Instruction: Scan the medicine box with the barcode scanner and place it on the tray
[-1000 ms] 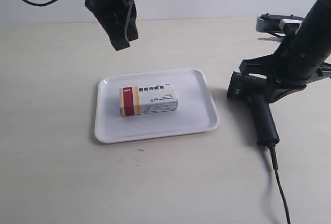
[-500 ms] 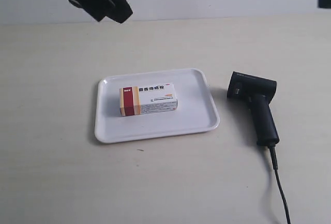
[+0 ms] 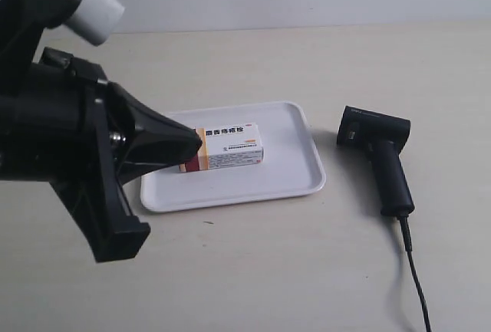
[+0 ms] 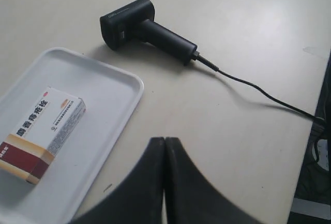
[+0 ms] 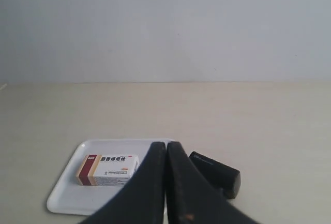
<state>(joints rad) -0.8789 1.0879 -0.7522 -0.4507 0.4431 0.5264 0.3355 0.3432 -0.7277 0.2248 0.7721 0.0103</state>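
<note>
**A:** What had changed since a moment earlier?

**B:** In the exterior view, the arm at the exterior view's left had swung from the top corner down in front of the camera, so its dark bulk now covered the near left part of the scene and hid the red end of the medicine box (image 3: 230, 146). The arm that had stood over the barcode scanner (image 3: 377, 150) a second before was gone from that view. Box, scanner and tray (image 3: 295, 177) had not shifted.

**A:** And the grippers themselves?

**B:** Both were pressed together with nothing between them. The left gripper (image 4: 164, 146) showed its two fingers meeting along a thin seam, hanging above bare table just beside the tray's rim. The right gripper (image 5: 166, 151) looked the same, fingers together, well back from the objects and pointed toward them.

**A:** Where did the box sit?

**B:** Flat on the tray, printed face up, roughly central, clear of the rim. The scanner lay on its side on the table just beside the tray, cable (image 3: 414, 274) trailing off its handle.

**A:** How would that box handle?

**B:** I judged it light, thin cardboard, stiff enough to lift but easy to crush. A gentle pinch across its long sides near the middle seemed safest. The scanner looked rigid and heavier; its handle was the obvious hold.
</note>
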